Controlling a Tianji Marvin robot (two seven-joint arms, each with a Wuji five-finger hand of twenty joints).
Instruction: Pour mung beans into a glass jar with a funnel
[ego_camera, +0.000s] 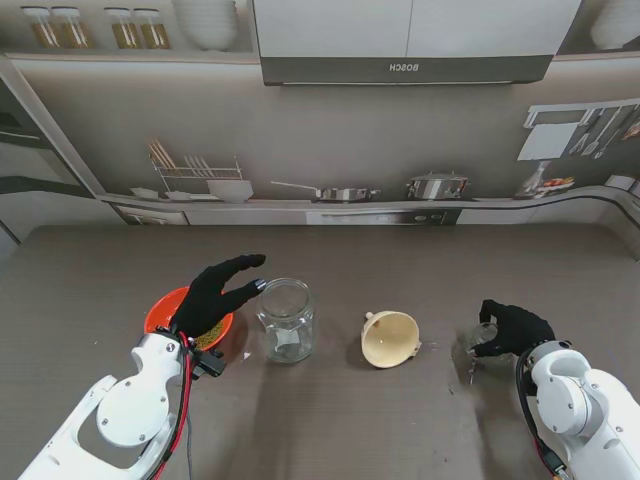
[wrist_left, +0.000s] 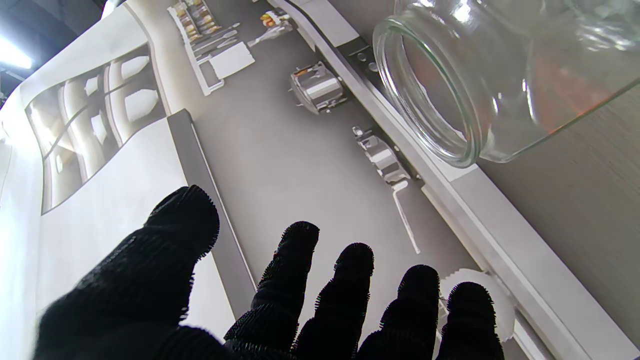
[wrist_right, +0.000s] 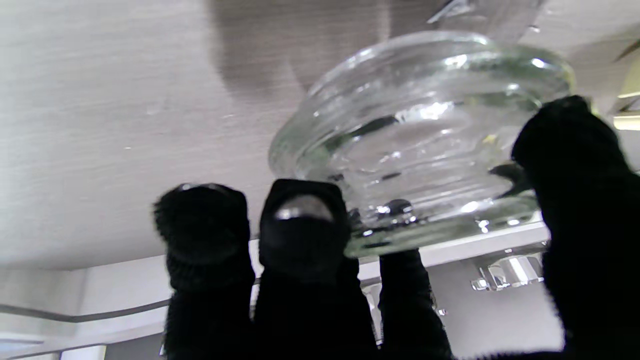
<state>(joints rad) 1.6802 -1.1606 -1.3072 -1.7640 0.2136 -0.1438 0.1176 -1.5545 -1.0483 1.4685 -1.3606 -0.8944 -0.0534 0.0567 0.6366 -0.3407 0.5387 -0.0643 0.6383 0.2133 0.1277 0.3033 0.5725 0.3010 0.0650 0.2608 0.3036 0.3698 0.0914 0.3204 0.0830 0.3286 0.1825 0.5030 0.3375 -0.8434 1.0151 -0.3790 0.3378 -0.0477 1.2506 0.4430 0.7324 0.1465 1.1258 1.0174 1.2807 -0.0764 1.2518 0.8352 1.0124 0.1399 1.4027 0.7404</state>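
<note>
The left hand (ego_camera: 213, 293), in a black glove, hangs above the left part of the table (ego_camera: 90, 290) with its fingers (wrist_left: 295, 280) spread apart and stretched toward the glass jar (ego_camera: 286, 319), holding nothing; its fingertips reach almost to the jar's rim, though whether they touch it cannot be told. Under the palm and wrist sits an orange bowl (ego_camera: 164, 306) with a patch of green mung beans (ego_camera: 209, 337) showing beside the wrist, the bowl just to the left of the jar. The jar stands upright and open-mouthed near the middle of the table, slightly left of centre; in the left wrist view its clear mouth and wall (wrist_left: 450, 85) fill the corner beyond the fingers. To the right of the jar, a little apart from it, a cream funnel (ego_camera: 389, 338) lies tipped on its side with its wide mouth turned toward me. Farther right, near the right edge of the table, the right hand (ego_camera: 510, 328) is curled around a small glass lid (ego_camera: 482, 340), and the right wrist view shows thumb and fingers (wrist_right: 305, 225) pressed against opposite sides of that ridged clear piece (wrist_right: 420, 135), which is held close to the table top.
</note>
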